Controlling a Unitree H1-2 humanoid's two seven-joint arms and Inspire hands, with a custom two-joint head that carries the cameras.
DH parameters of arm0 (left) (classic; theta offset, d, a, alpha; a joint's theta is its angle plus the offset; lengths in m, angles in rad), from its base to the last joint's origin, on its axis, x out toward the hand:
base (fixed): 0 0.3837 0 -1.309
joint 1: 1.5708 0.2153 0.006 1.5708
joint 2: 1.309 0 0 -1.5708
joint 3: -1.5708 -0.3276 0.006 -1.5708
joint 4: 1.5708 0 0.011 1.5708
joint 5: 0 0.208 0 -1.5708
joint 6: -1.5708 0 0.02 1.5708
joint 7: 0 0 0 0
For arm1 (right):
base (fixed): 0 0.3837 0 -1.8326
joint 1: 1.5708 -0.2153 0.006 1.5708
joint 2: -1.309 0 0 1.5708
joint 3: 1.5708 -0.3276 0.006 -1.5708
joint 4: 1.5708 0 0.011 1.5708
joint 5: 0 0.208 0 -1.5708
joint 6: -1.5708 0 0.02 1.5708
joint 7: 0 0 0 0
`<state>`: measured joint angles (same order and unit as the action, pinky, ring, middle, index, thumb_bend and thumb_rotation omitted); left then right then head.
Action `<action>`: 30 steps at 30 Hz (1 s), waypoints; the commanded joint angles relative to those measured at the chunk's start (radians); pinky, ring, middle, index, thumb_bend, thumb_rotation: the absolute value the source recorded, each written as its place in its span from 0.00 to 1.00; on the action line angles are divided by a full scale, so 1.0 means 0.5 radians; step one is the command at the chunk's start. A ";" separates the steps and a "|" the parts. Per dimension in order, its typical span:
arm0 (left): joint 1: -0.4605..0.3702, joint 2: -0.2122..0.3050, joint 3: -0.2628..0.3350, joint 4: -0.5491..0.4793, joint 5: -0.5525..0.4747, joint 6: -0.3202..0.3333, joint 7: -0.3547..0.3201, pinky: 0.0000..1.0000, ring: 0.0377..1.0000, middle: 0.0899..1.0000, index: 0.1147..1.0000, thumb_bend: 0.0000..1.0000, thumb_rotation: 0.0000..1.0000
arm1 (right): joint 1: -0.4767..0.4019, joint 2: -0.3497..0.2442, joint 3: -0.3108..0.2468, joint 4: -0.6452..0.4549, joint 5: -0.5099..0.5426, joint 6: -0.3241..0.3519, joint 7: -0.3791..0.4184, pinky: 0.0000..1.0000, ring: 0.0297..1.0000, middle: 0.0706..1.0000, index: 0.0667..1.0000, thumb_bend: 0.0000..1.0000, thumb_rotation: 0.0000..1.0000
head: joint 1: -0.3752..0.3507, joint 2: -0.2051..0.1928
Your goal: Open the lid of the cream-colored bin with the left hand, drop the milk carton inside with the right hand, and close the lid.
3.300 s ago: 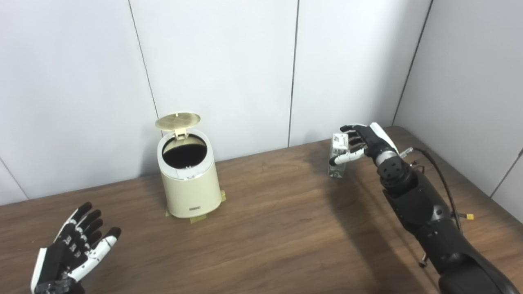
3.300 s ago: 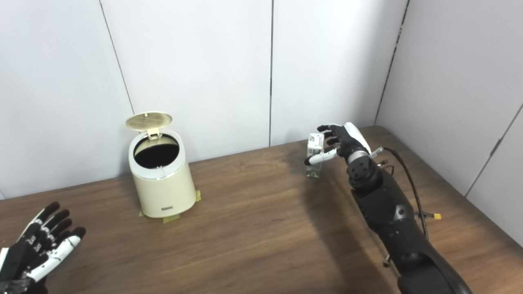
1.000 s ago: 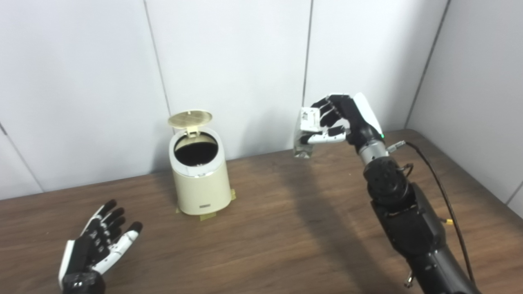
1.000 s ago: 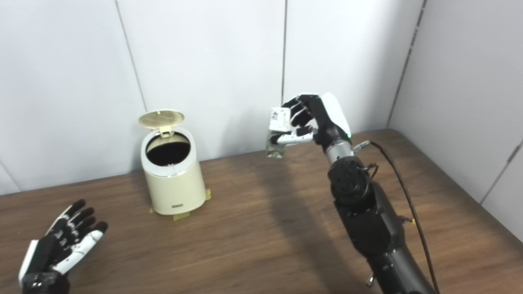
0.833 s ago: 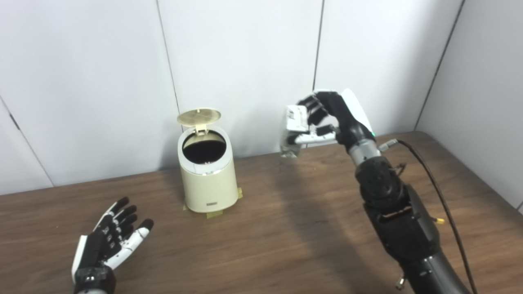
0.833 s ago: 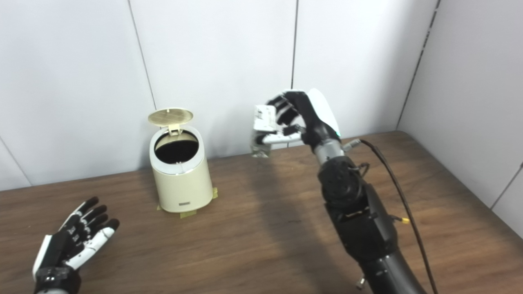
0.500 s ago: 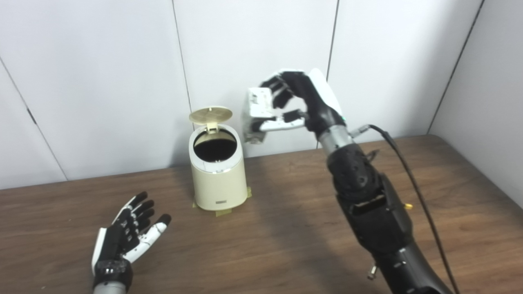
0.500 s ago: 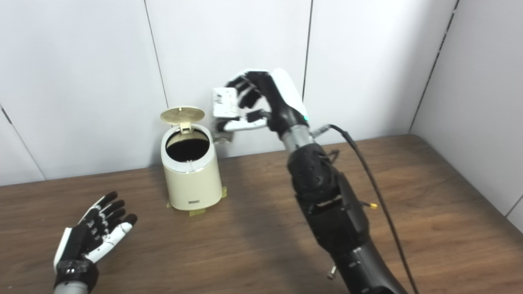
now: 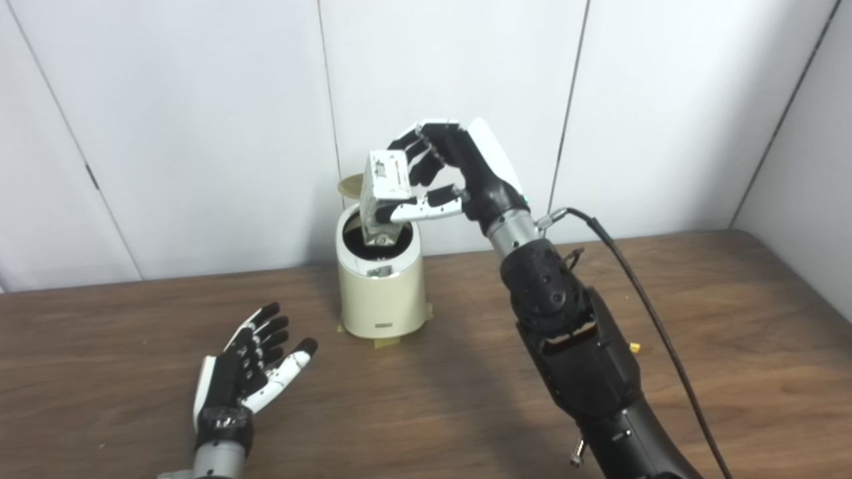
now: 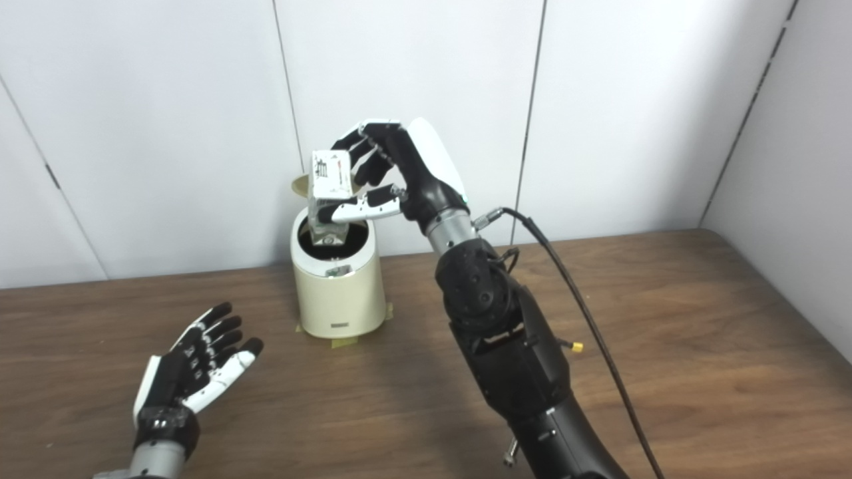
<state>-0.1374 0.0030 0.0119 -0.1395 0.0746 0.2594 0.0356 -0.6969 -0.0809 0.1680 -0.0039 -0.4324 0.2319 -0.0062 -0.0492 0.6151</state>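
Holding milk carton (image 9: 384, 193) over bin (image 9: 381, 293) | right hand (image 9: 459, 176) | lid (image 9: 348, 186) up

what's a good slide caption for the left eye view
Right hand holds the milk carton over the open cream-colored bin, lid up behind, while the open left hand hovers above the table.

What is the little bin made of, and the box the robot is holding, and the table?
The cream-colored bin looks like smooth plastic with a soft sheen, though painted metal is possible. The milk carton in the right hand looks like printed paperboard: flat faces, sharp folded edges. The table shows brown wood grain, perhaps only a laminate.
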 commanded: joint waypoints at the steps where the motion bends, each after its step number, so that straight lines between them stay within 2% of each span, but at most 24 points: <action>1: -0.067 -0.025 -0.012 -0.090 0.015 -0.026 0.024 0.82 0.82 0.82 0.84 0.79 0.27 | -0.150 0.005 -0.035 0.006 0.038 -0.165 -0.066 0.40 0.41 0.46 0.45 0.52 0.00 | 0.011 -0.002; 10: -0.063 -0.069 -0.011 -0.159 0.039 0.005 0.042 0.85 0.84 0.82 0.85 0.77 0.28 | -0.161 0.021 -0.036 0.338 0.033 -0.464 -0.195 0.39 0.40 0.46 0.45 0.52 0.00 | 0.096 -0.015; 13: -0.069 -0.075 -0.005 -0.172 0.025 0.023 0.036 0.84 0.84 0.83 0.86 0.76 0.28 | -0.168 0.034 -0.060 0.438 0.022 -0.561 -0.295 0.39 0.41 0.46 0.45 0.52 0.00 | 0.105 -0.016; 15: -0.072 -0.079 0.007 -0.165 0.002 0.024 0.032 0.84 0.84 0.83 0.85 0.76 0.27 | -0.174 0.047 -0.079 0.503 0.004 -0.651 -0.396 0.34 0.41 0.46 0.47 0.50 0.00 | 0.101 -0.015; 19: -0.075 -0.082 0.020 -0.148 -0.029 0.015 0.025 0.86 0.85 0.83 0.86 0.77 0.27 | -0.196 0.046 -0.097 0.632 -0.024 -0.811 -0.541 0.33 0.41 0.46 0.48 0.50 0.00 | 0.093 -0.020; 23: -0.080 -0.084 0.019 -0.139 -0.038 0.005 0.021 0.85 0.85 0.83 0.86 0.76 0.27 | -0.217 0.025 -0.105 0.730 -0.050 -0.889 -0.620 0.33 0.41 0.46 0.48 0.50 0.00 | 0.091 -0.021; 30: -0.086 -0.082 -0.004 -0.124 -0.020 -0.008 0.023 0.82 0.84 0.83 0.86 0.76 0.26 | -0.208 0.007 -0.115 0.763 -0.061 -0.922 -0.661 0.33 0.41 0.46 0.48 0.50 0.00 | 0.096 -0.023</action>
<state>-0.1413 -0.0312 0.0168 -0.1887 0.0618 0.2849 0.0426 -0.7367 -0.0668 0.1239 0.4037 -0.4622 -0.1702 -0.3018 -0.0015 0.6029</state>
